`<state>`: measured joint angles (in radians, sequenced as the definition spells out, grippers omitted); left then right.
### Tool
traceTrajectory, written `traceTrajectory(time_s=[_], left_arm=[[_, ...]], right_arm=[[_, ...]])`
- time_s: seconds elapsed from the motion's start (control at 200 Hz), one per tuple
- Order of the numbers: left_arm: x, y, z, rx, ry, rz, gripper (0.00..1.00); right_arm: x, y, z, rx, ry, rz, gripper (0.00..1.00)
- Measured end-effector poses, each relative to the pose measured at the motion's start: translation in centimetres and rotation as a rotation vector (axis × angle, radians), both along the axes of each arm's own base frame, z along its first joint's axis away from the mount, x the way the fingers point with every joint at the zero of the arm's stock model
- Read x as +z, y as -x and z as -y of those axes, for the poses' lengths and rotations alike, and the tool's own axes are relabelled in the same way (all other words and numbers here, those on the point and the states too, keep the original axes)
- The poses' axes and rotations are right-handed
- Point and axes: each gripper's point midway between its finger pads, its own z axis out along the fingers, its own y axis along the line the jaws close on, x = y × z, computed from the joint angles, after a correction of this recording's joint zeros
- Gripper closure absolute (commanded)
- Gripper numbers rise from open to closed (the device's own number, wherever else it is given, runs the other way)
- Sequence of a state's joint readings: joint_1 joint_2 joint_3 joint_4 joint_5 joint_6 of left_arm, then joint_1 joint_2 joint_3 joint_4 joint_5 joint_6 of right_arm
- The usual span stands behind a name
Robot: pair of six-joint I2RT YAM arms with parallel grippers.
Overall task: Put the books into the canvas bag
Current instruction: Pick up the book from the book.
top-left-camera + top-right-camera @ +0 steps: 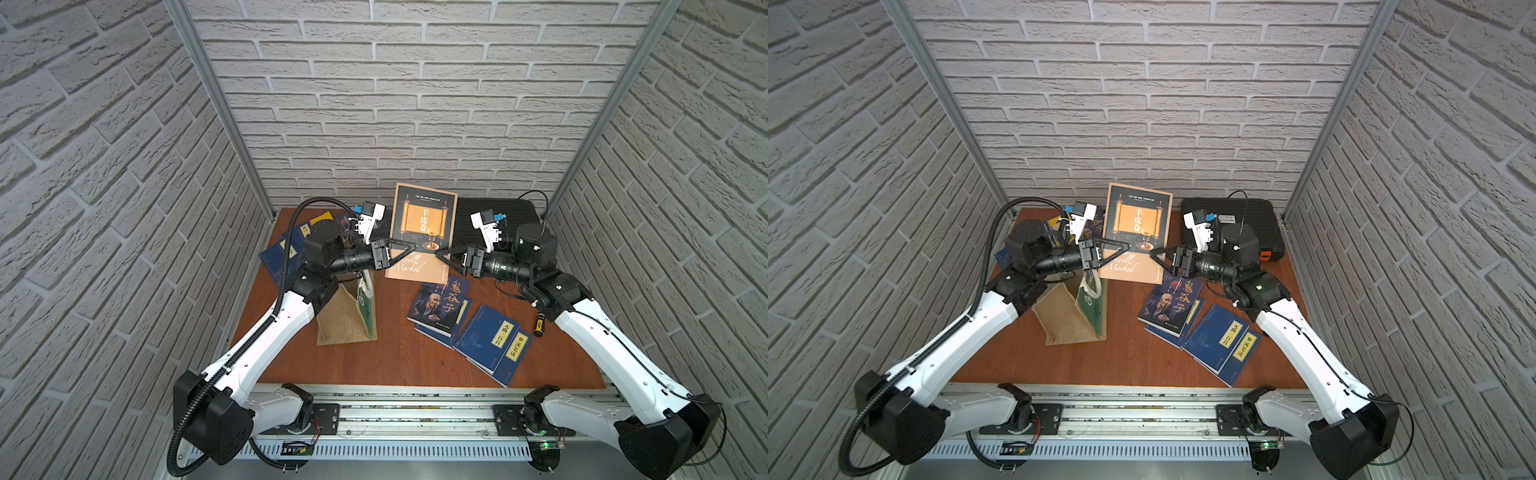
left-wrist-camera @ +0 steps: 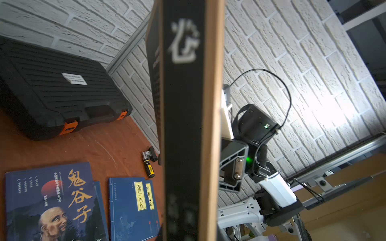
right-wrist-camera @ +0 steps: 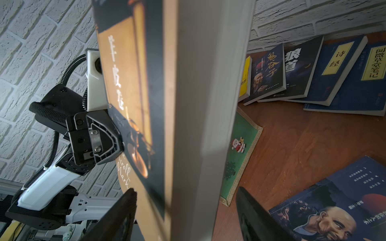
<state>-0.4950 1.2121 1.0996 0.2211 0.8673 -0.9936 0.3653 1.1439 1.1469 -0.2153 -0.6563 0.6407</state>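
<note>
We hold the tan scroll-cover book (image 1: 424, 216) by its spine edge in our closed left jaws, near the canvas bag (image 1: 345, 316); our right jaws gape around its page edge.

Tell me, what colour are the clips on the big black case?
The clips are orange, seen best in the left wrist view.

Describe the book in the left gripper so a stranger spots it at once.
Start at the wooden table; look above its far middle. There the left gripper holds one book off the surface. Unlike the navy books lying flat, it has a tan border and a gold scroll on black.
</note>
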Motion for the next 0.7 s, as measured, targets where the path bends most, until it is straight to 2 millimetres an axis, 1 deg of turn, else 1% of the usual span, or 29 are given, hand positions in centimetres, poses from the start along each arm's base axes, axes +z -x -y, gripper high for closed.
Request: traceTrajectory(time_s=[0.19,0.27,0.305,0.375,0.49,0.515,0.525,0.535,0.56,0.595,0.66,0.7], left_arm=[[1.5,0.8,0.2,-0.042,0.051,0.032,1.00],[1.6,0.9,0.2,-0.043,0.059,0.035,1.00],[1.4,0.9,0.3,-0.044,0.058,0.032,1.00],[1.0,0.8,0.3,-0.042,0.054,0.022,1.00],[0.3,0.6,0.1,-0.026,0.036,0.001,1.00],[0.0,0.5,0.1,-0.017,0.028,-0.009,0.99],[-0.1,0.4,0.1,-0.012,0.025,-0.012,0.97],[-0.2,0.4,0.0,-0.009,0.020,-0.016,0.97],[-0.4,0.2,0.0,0.001,0.012,-0.022,0.94],[-0.8,0.1,-0.1,0.010,0.000,-0.033,0.88],[-1.1,0.1,-0.2,0.023,-0.013,-0.038,0.70],[-1.1,0.1,-0.4,0.032,-0.023,-0.037,0.63]], right_arm=[[1.3,0.1,-0.6,0.032,-0.045,0.007,0.24],[2.0,0.2,-1.3,0.064,-0.065,0.014,0.27],[2.2,0.3,-1.6,0.077,-0.070,0.017,0.32],[2.5,0.6,-1.9,0.094,-0.076,0.021,0.47],[2.5,0.8,-2.0,0.095,-0.077,0.016,0.78],[2.5,0.8,-2.0,0.095,-0.076,0.019,0.85],[2.5,0.9,-2.0,0.095,-0.076,0.018,0.86],[2.6,0.9,-2.0,0.095,-0.078,0.015,0.89],[2.7,1.0,-1.9,0.098,-0.078,0.023,0.93],[2.8,1.2,-1.9,0.096,-0.079,0.020,0.94],[2.7,1.5,-1.9,0.095,-0.072,0.019,0.94],[2.7,1.6,-1.9,0.096,-0.069,0.016,0.94]])
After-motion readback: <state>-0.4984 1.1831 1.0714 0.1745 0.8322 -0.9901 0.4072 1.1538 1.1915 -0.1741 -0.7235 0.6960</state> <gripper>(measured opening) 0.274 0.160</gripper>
